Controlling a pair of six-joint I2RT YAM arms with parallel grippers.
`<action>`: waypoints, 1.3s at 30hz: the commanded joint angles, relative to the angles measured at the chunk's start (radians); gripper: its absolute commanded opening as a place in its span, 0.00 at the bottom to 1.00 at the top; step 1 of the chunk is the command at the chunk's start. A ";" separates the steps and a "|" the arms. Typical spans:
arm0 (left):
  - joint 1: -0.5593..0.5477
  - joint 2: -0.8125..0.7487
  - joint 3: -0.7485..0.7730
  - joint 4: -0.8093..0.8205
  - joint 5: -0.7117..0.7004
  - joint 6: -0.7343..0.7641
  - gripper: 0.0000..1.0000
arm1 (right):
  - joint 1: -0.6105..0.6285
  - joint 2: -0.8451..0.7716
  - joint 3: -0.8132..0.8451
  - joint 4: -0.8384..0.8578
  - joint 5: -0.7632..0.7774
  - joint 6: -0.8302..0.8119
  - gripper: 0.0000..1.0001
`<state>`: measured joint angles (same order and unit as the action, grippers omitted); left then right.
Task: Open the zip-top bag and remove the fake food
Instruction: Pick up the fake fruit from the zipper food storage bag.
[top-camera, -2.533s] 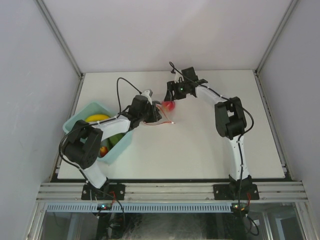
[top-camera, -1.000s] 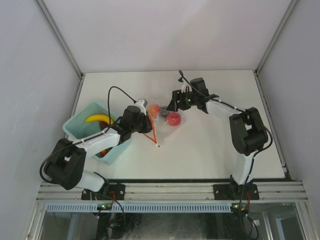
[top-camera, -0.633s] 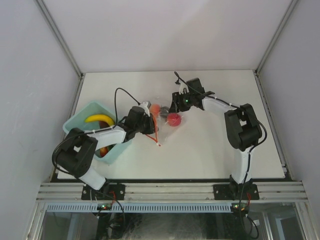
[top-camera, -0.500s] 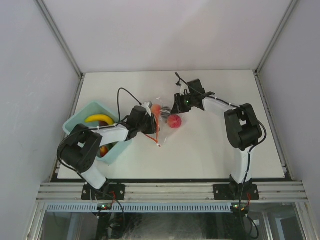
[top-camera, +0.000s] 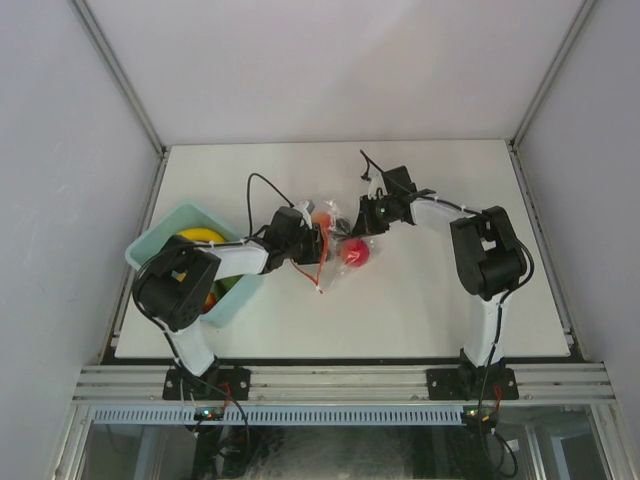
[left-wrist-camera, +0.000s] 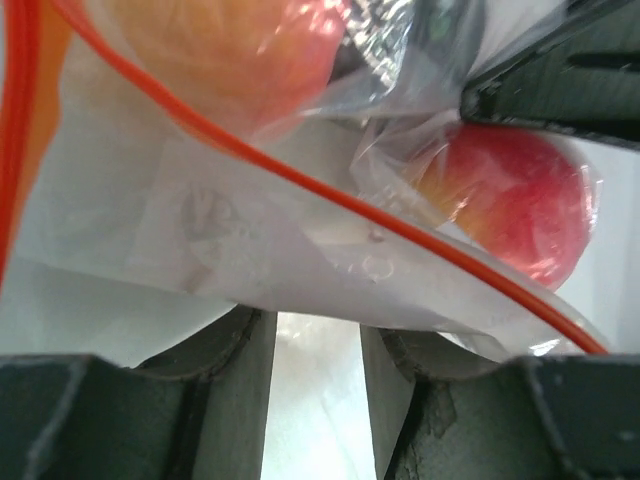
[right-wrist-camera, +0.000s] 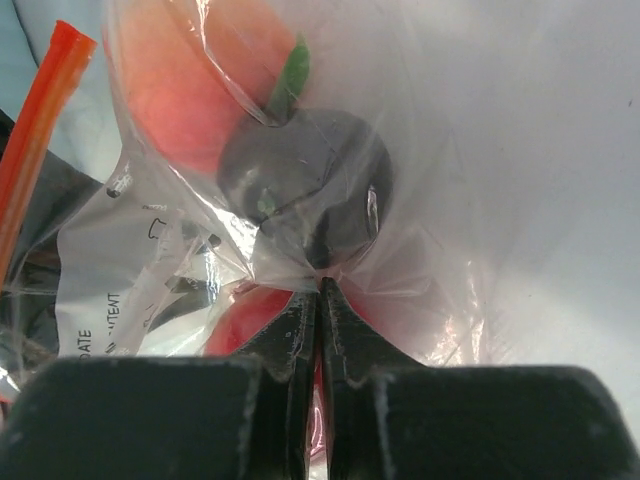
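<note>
Right fingers (right-wrist-camera: 305, 325) are pinched shut on a fold of the zip-top bag (right-wrist-camera: 430, 150); left fingers (left-wrist-camera: 262, 340) are spread apart, with nothing clamped between them.

The bag is found around the middle of the white surface (top-camera: 430, 300), between the two arms and just right of the light blue bin (top-camera: 150, 248). A red apple (left-wrist-camera: 510, 200), an orange-peach fruit (left-wrist-camera: 230, 45) and a dark purple piece (right-wrist-camera: 305, 180) can be seen inside the plastic, the purple one right above the pinch. The red-orange zip strip (left-wrist-camera: 300, 180) is draped across the left wrist view, and bag film is laid over the tips of the left pair. A yellow banana (top-camera: 195, 236) is sat in the bin. How far the bag mouth is opened can't be told.
</note>
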<state>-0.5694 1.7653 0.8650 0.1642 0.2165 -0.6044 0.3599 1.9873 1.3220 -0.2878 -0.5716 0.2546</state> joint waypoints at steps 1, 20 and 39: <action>-0.021 0.011 0.078 0.038 0.082 -0.004 0.44 | -0.003 0.006 -0.036 -0.007 -0.037 0.030 0.00; -0.044 -0.013 0.057 0.327 0.348 -0.101 0.50 | -0.017 -0.148 -0.223 0.212 -0.204 0.152 0.11; -0.091 -0.048 -0.052 0.366 0.272 0.026 0.52 | -0.023 -0.560 -0.566 0.207 0.162 0.225 0.35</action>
<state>-0.6521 1.7763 0.8494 0.4480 0.4965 -0.6094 0.3000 1.4712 0.8215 -0.0463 -0.5514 0.4370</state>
